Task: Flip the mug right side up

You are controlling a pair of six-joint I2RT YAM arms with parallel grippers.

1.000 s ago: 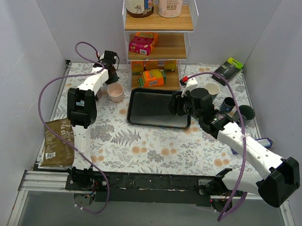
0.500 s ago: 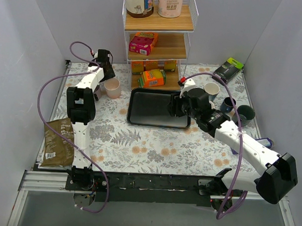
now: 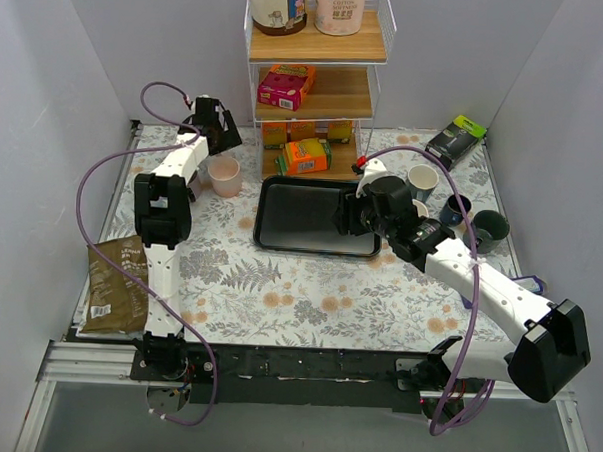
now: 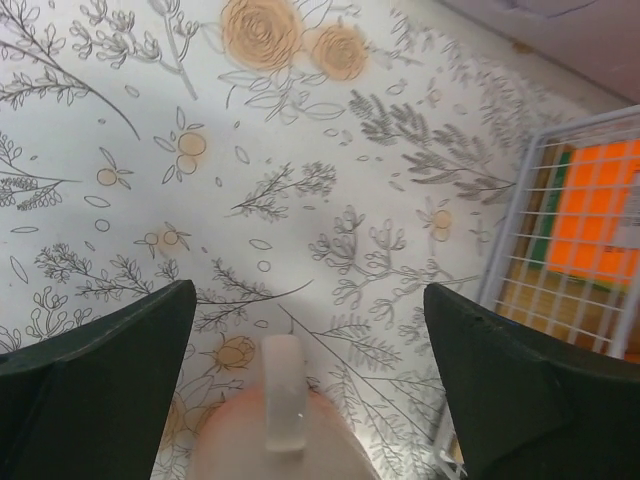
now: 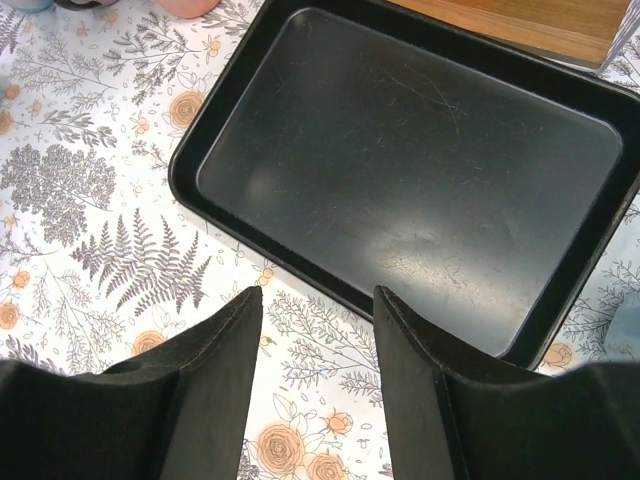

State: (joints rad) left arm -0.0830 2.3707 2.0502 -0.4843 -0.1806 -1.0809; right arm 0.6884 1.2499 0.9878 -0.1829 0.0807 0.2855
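Note:
The pink mug stands on the floral tablecloth at the far left, mouth up in the top view. In the left wrist view its pale handle and blurred pink body fill the bottom edge. My left gripper hovers just behind the mug, jaws wide open, and neither finger touches it. My right gripper hangs open over the near right edge of the black tray, with nothing between its fingers.
A wire shelf rack with boxes and jars stands at the back, close to the right of the mug. Four other mugs sit at the right, with a black-green box behind them. A brown bag lies at the left edge.
The left gripper's jaws have opened wide and let go of the mug, which now stands free a little further left. The right arm has barely shifted.

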